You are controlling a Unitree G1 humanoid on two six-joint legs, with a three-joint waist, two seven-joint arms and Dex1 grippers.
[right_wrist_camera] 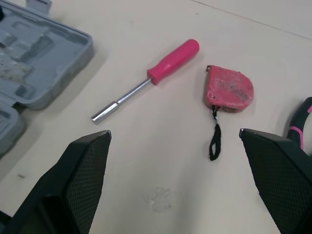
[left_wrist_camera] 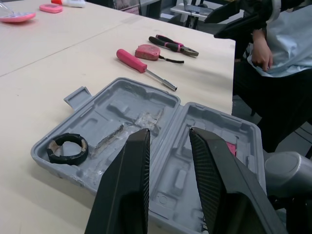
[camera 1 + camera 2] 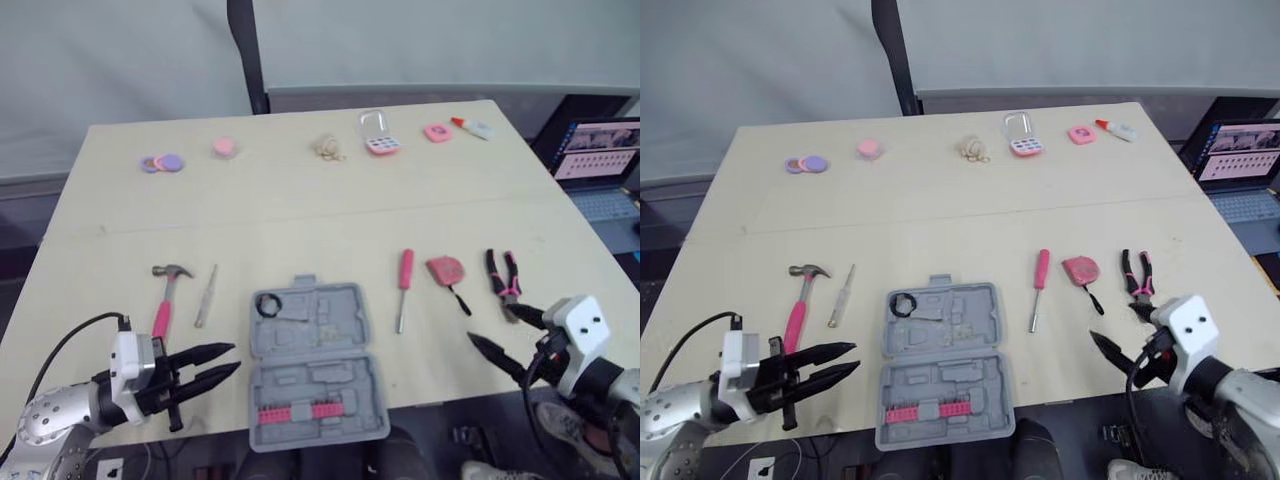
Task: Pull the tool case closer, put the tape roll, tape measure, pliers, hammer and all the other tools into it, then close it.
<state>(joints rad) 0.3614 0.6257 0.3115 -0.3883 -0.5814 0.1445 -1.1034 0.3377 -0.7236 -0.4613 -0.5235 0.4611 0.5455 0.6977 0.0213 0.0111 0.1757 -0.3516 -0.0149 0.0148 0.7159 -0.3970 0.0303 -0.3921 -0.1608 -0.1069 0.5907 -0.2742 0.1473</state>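
The right end effector (image 1: 175, 131) hangs wide open and empty over the bench (image 3: 300, 215), with the tape measure (image 1: 229, 90) ahead of its fingertips. The left end effector (image 3: 235, 357) is empty too, its fingers parted only a little, and it points at the left side of the case (image 3: 330, 320).

The case lies open flat near the front edge of the bench. The tape roll (image 3: 269, 306) sits in its far half. The hammer (image 3: 165, 295) and a thin driver (image 3: 206, 295) lie left of the case. The screwdriver (image 3: 405, 280), the tape measure and the pliers (image 3: 503, 275) lie to its right.

The step in hand is probably the pickup of the tape measure.

1. Centre the fingers on the red body, not on the black strap, which would slip.
2. Keep the wide opening until both fingers straddle the body, then lower to the bench.
3. Stay clear of the screwdriver shaft on one side and the pliers handles on the other.
4. Close firmly on the body before lifting.
5. Set it in a free recess, away from the tape roll.
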